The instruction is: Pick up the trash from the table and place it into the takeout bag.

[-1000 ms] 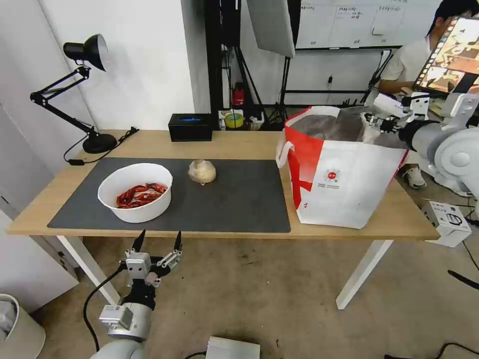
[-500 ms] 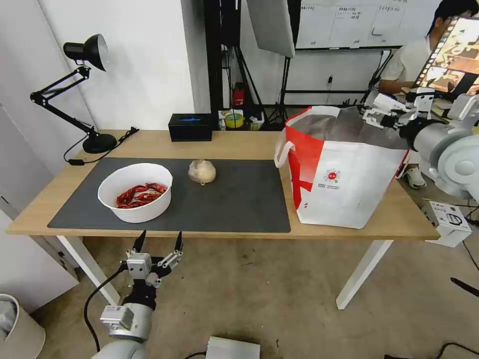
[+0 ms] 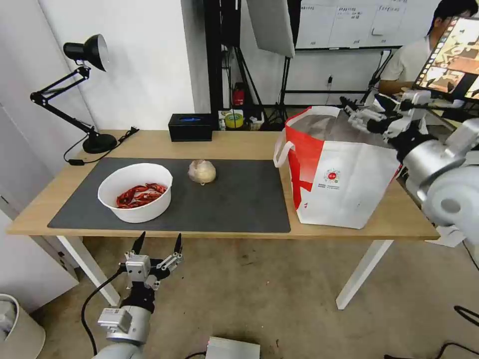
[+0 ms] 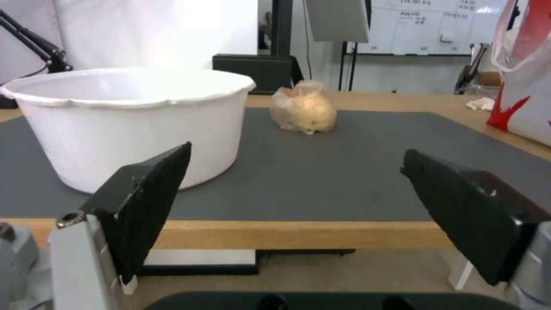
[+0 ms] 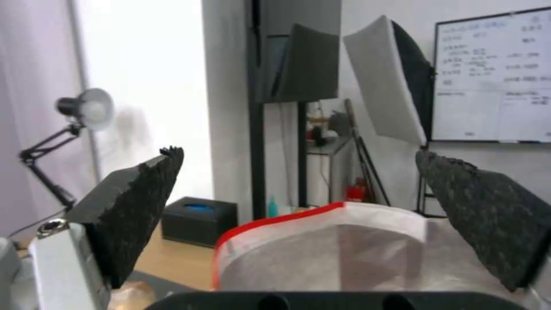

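- Right gripper (image 3: 360, 113) above the bag (image 3: 344, 184) mouth, jaws wide, empty; drop step looks finished.
- Left gripper (image 3: 155, 243) wide, empty, bowl (image 3: 135, 192) and wrapped lump (image 3: 202, 171) just ahead.
- Next needs 1 more pickup.

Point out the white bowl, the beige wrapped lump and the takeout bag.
white bowl (image 3: 139, 209): head view, front outer wall.
beige wrapped lump (image 3: 202, 172): head view, middle of the wrapping.
takeout bag (image 3: 344, 199): head view, white front panel.

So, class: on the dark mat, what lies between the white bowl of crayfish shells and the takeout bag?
In the head view, only the beige plastic-wrapped lump lies between the white bowl and the takeout bag, nearer the bowl; the rest is bare dark mat.
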